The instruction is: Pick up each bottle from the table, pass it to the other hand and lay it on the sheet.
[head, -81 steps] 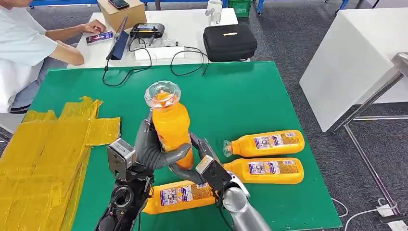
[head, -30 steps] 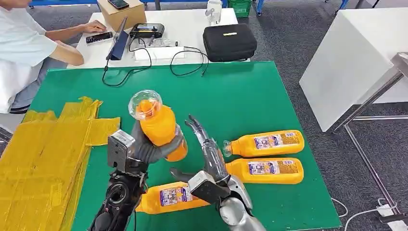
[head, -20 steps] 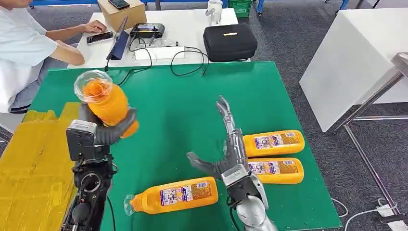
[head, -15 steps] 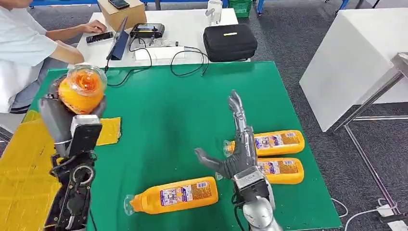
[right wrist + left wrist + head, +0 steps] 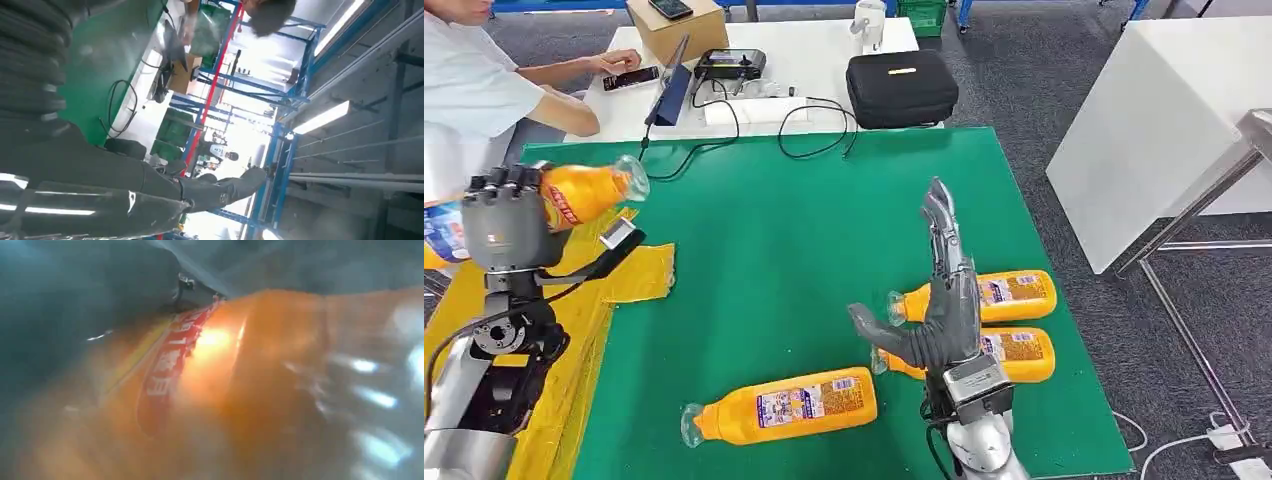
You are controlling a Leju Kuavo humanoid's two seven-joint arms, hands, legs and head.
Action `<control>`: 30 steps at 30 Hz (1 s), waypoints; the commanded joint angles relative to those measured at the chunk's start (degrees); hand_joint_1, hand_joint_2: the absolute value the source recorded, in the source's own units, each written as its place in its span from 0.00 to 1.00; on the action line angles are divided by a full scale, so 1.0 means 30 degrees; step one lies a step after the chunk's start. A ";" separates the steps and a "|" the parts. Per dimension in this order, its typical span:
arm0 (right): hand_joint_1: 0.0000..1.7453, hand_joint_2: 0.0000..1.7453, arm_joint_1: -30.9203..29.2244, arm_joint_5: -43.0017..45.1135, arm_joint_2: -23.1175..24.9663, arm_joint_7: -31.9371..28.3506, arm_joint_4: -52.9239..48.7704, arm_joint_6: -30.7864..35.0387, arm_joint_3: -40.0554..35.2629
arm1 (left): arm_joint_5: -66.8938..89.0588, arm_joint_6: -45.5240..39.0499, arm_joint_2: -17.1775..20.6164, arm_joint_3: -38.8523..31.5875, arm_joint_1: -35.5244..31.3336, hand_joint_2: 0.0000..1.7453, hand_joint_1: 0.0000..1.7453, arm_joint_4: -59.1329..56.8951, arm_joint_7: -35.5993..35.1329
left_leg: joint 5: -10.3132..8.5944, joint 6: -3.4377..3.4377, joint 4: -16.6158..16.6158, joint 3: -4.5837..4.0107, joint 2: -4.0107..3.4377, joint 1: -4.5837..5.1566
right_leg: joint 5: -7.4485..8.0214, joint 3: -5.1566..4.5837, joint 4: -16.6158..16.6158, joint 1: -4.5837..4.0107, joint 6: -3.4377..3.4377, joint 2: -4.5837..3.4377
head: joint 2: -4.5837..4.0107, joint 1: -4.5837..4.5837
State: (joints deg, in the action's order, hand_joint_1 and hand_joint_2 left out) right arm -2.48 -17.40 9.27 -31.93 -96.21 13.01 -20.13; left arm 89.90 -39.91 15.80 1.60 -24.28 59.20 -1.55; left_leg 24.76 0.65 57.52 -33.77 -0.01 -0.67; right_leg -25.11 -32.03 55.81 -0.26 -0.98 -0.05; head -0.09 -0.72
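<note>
At far left of the frame, the left hand (image 5: 506, 218) grips an orange plastic juice bottle (image 5: 584, 191) above the yellow sheet (image 5: 519, 290); lower right, the right hand (image 5: 939, 300) stands wide open, holding nothing, above the green desk (image 5: 814, 210).

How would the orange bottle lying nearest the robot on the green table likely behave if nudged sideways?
The orange bottle lies on its side on the flat green table, and its body looks rounded, so it would probably roll. It looks full of orange liquid, so it is likely fairly heavy for its size. Its plastic looks smooth and glossy, possibly slippery.
</note>
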 commanded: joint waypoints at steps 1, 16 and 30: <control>0.00 1.00 -0.0826 0.0202 -0.0893 -0.0063 0.0522 -0.0079 -0.0468 | 0.0034 -0.0015 0.1135 0.2890 -0.2841 1.00 1.00 -0.7942 -0.0004 | 0.0020 0.0005 0.0006 0.0045 -0.0002 -0.0001 | -0.0015 0.0047 -0.0002 -0.0001 -0.0016 -0.0005 | 0.0000 -0.0007; 0.00 1.00 -0.1205 0.0112 -0.0871 0.0149 0.1936 -0.0120 -0.1192 | -0.2762 0.0149 -0.1588 0.0070 -0.2504 1.00 1.00 -1.3396 0.2112 | 0.0007 0.0010 -0.0033 0.0068 0.0031 0.0019 | -0.0008 0.0077 -0.0040 0.0023 -0.0020 0.0024 | -0.0007 -0.0015; 0.00 1.00 -0.1555 -0.0115 -0.0831 0.0498 0.2630 -0.0470 -0.1464 | -0.3611 0.1647 -0.2232 -0.1042 -0.2004 1.00 1.00 -1.3868 0.3351 | 0.0007 0.0003 -0.0013 0.0011 0.0026 0.0009 | -0.0002 0.0026 -0.0023 0.0013 -0.0011 0.0008 | 0.0000 -0.0007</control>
State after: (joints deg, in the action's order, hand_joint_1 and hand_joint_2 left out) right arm -4.21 -17.33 8.07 -31.21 -93.33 12.28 -23.39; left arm 79.60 -38.27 12.13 2.71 -28.97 22.71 6.71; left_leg 24.76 0.65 57.52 -33.87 0.07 -0.65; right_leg -25.11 -32.08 55.79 -0.23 -0.97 -0.04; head -0.09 -0.74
